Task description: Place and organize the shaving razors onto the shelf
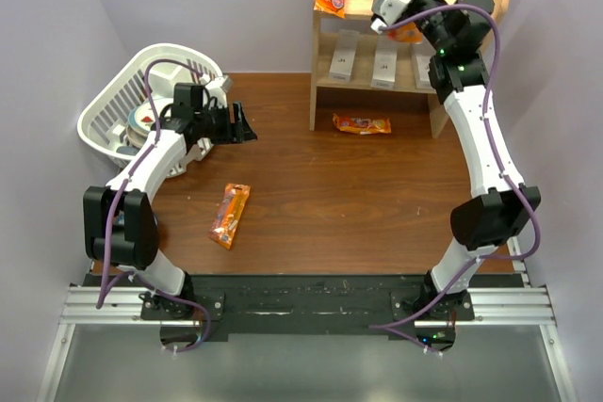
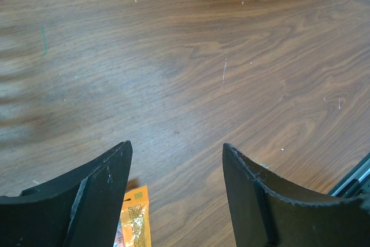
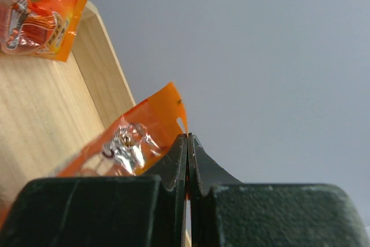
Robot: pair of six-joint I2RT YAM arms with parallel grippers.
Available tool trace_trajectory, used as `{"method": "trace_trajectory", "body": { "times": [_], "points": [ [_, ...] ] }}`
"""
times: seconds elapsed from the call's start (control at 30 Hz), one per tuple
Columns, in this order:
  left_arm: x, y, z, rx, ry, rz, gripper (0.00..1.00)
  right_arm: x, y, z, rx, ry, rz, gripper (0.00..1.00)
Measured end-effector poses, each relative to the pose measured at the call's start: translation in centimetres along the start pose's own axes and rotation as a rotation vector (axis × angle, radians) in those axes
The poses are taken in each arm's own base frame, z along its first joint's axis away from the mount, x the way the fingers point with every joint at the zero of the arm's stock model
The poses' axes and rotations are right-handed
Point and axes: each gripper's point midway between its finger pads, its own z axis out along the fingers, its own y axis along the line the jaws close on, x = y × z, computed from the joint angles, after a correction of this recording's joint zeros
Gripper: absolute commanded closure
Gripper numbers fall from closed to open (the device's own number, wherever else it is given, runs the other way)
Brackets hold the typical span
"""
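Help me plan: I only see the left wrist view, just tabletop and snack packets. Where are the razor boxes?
Observer: All three razor boxes are on the shelf's lower level.
Operator: And the right tool?
Observer: The right tool is shut on an orange snack packet at the upper level.
Operator: Anything else out there?
Observer: A white slatted basket stands at far left.

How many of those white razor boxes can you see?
3, all on the lower level of the shelf: left box, middle box, right box partly behind the arm.
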Motion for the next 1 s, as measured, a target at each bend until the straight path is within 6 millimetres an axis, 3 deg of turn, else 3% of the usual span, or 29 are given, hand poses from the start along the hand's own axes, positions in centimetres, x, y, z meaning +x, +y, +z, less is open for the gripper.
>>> {"method": "trace_trajectory", "body": {
  "times": [0.3,0.6,0.73,0.9,1.0],
  "points": [
    [0.0,-0.1,0.0,0.005,0.001,0.000,0.31,1.9,-3.3,2.2,0.140,0.060,0.002,1.00],
    [0.2,0.1,0.4,0.008,0.009,-0.004,0.31,1.1,-8.2,3.8,0.300,0.008,-0.116,1.00],
    [0.3,0.2,0.6,0.008,0.015,-0.007,0.31,2.2,-6.6,5.1,0.305,0.002,-0.156,1.00],
    [0.6,0.4,0.9,0.006,0.025,-0.013,0.31,4.4,-1.2,6.8,0.198,0.010,-0.142,1.00],
    [0.6,0.4,0.9,0.006,0.025,-0.012,0.31,4.7,1.9,6.8,0.108,-0.006,-0.120,1.00]
  ]
}}
